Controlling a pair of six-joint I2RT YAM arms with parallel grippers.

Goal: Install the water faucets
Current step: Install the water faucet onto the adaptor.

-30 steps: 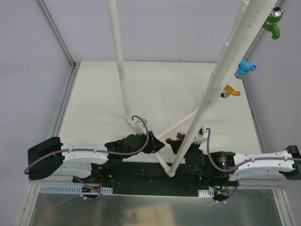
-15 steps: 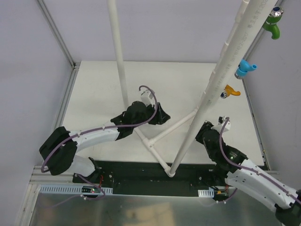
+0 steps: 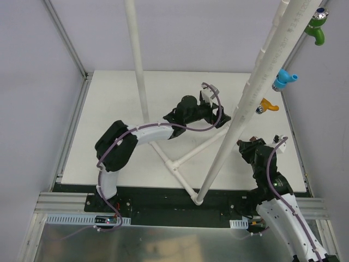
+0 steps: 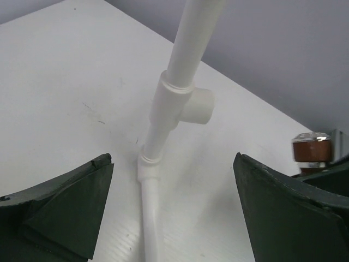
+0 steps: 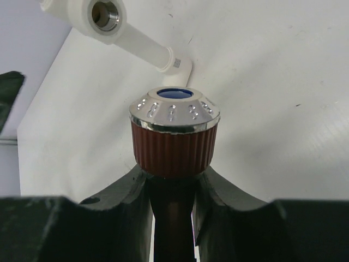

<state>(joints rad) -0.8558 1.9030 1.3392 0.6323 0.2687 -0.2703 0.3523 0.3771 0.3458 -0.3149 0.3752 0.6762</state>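
**A:** Nearest first. Right tool [image 3: 246,146], lower right of the top view?

**B:** Clamped on the brown faucet [image 5: 174,139]. Wrist view: both fingers [image 5: 125,188] press its dark stem from either side. The ribbed brown cap, with silver ring and blue centre, stands clear above the fingertips at centre frame.

**A:** Anything close to it?

**B:** An open socket [image 5: 105,15] on the white pipework, metal thread inside, upper left of that wrist view. Apart from the faucet, not touching.

**A:** Left tool [image 3: 221,112]?

**B:** Centre of the top view, reached out over the white worktop [image 3: 109,120], just left of the slanted pipe [image 3: 262,82]. Jaws spread wide, gripping nothing. Its wrist view shows a tee fitting [image 4: 180,101] at upper centre, ahead of the fingers and untouched, side outlet facing right.

**A:** Brown faucet from there?

**B:** At the right edge of the left wrist view, just past the right finger, apart from it.

**A:** Farther back?

**B:** Three faucets along the right side of the slanted pipe, well apart from both tools. Orange faucet [image 3: 267,105] is lowest, blue faucet [image 3: 284,79] above it, green faucet [image 3: 316,26] in the upper right corner. Whether they are seated fully, cannot tell. Upright pipe [image 3: 136,65] stands at upper left of centre.
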